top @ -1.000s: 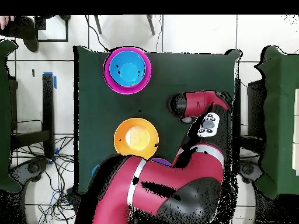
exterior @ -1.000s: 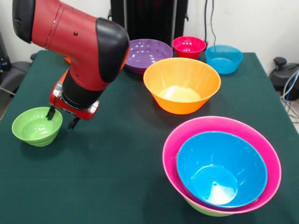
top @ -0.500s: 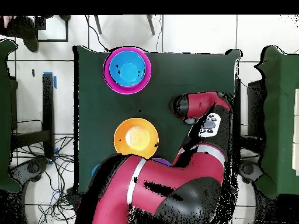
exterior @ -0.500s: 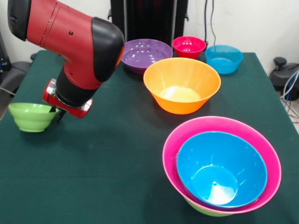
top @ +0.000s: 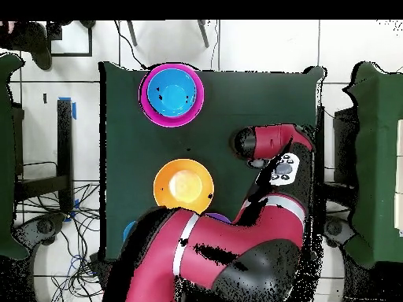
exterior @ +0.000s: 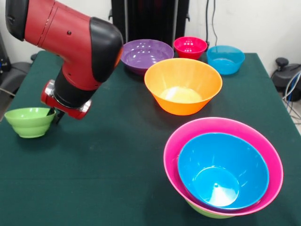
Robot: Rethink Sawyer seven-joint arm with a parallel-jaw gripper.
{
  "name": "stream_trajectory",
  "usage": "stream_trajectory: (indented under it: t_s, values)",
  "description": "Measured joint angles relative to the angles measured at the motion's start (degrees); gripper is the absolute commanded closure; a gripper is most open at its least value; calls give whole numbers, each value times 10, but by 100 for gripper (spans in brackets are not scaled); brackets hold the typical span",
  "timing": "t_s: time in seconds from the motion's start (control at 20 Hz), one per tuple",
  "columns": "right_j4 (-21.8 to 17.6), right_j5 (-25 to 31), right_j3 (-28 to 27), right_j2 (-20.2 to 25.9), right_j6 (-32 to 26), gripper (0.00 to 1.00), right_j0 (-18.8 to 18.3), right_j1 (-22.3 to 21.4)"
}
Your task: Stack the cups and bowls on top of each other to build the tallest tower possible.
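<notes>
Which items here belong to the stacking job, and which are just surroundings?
Job items: small green bowl at the gripper; large orange bowl; purple bowl; magenta-red bowl; small blue bowl; tower of nested pink and blue bowls.

Surroundings: table; cables.

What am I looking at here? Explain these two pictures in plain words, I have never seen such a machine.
The red and black thing is a robot arm with a pincer at its tip. One picture is taken from across the table, the other from straight above it. The pincer is at the rim of a small green bowl; it grips the bowl. Also on the green cloth are a large orange bowl, a purple bowl, a small magenta-red bowl and a small blue bowl. Nearest the front camera is a pile: a big pink bowl holding a medium blue bowl, with a green bowl underneath.
</notes>
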Motion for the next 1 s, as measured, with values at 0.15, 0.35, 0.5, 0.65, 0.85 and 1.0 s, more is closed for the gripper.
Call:
stream_trajectory:
  t_s: [0.15,0.35,0.5,0.65,0.85,1.0]
  values:
    - [0,0,1,1,0,100,-1,-3]
    - [2,1,12,14,0,100,-7,-23]
    - [12,17,31,41,-1,100,-21,-59]
    - [24,49,50,77,-8,100,-46,-101]
    - [34,93,62,123,-30,100,-83,-146]
    - [34,115,62,151,-56,100,-105,-167]
